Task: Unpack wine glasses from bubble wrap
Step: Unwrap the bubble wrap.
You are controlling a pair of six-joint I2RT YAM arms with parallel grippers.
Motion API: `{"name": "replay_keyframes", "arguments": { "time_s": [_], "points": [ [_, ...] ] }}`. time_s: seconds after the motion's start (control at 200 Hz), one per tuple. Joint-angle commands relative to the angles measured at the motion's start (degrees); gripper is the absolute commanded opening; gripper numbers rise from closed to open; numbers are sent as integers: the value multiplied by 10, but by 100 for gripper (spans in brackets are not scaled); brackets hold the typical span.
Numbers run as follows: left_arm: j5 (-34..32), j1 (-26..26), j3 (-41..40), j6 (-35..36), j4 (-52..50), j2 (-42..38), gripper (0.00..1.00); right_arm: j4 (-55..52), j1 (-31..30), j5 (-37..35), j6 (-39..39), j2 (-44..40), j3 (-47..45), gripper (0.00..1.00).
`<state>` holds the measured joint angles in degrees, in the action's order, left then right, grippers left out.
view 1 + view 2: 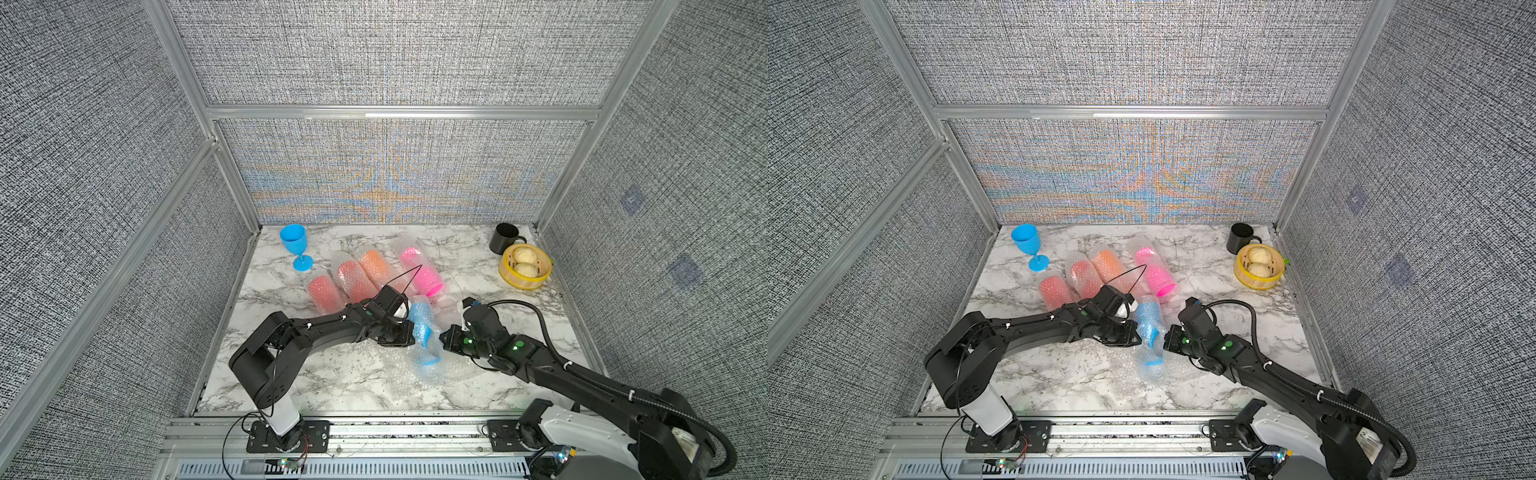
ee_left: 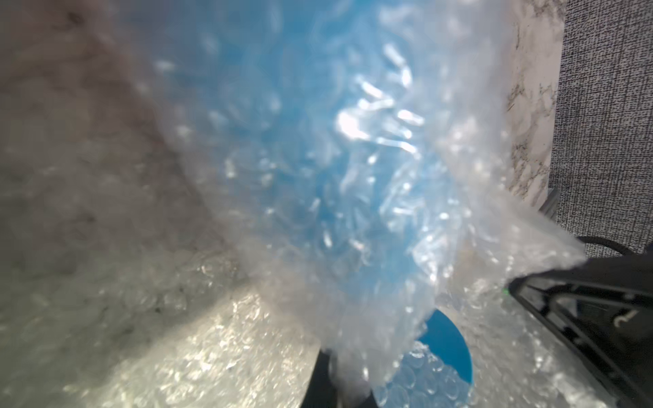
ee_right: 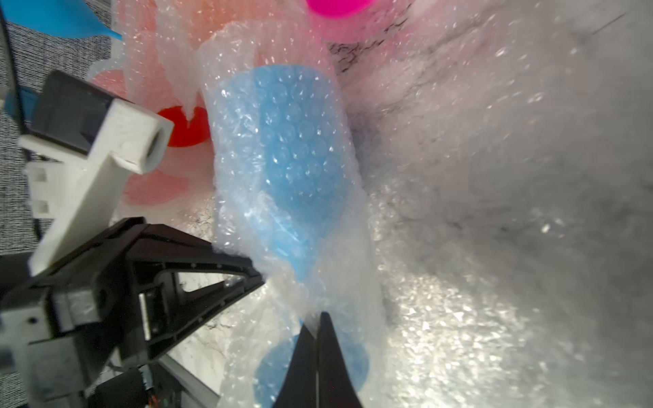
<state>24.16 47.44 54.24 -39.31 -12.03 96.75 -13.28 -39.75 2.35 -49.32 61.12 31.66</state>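
Note:
A blue wine glass [image 1: 422,328] [image 1: 1149,326] lies on its side mid-table, still rolled in bubble wrap [image 1: 432,374], its round foot [image 2: 448,339] poking out. My left gripper [image 1: 412,332] [image 2: 339,360] is shut on the bubble wrap on the glass's left side. Opposite it, my right gripper [image 1: 444,336] [image 3: 319,319] pinches the bubble wrap near the foot, jaws pressed together. Behind lie two red [image 1: 326,293], one orange [image 1: 376,266] and one pink [image 1: 422,270] wrapped glasses. An unwrapped blue glass [image 1: 296,245] stands upright at the back left.
A black mug [image 1: 505,237] and a bamboo steamer [image 1: 524,282] holding buns sit at the back right corner. Fabric walls with metal frame rails close the marbled table [image 1: 332,382] in on three sides. Loose bubble wrap spreads under the held glass toward the front.

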Motion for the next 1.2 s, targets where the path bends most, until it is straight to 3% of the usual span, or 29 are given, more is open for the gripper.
{"name": "replay_keyframes", "arguments": {
  "time_s": [0.0, 0.59, 1.011, 1.196],
  "points": [
    [-29, -2, 7, 18, -41, 1, 0, -80, 0, -47, 41, 2, 8, 0],
    [-36, -10, -1, 24, -54, 1, 0, -152, 4, -151, 46, -19, -7, 0],
    [-38, -15, -10, 26, -54, -1, 0, -155, 38, -141, 24, -58, -36, 0],
    [-17, -15, -4, 27, -46, 3, 0, -128, 39, -87, 53, -41, -25, 0]
  ]
}}
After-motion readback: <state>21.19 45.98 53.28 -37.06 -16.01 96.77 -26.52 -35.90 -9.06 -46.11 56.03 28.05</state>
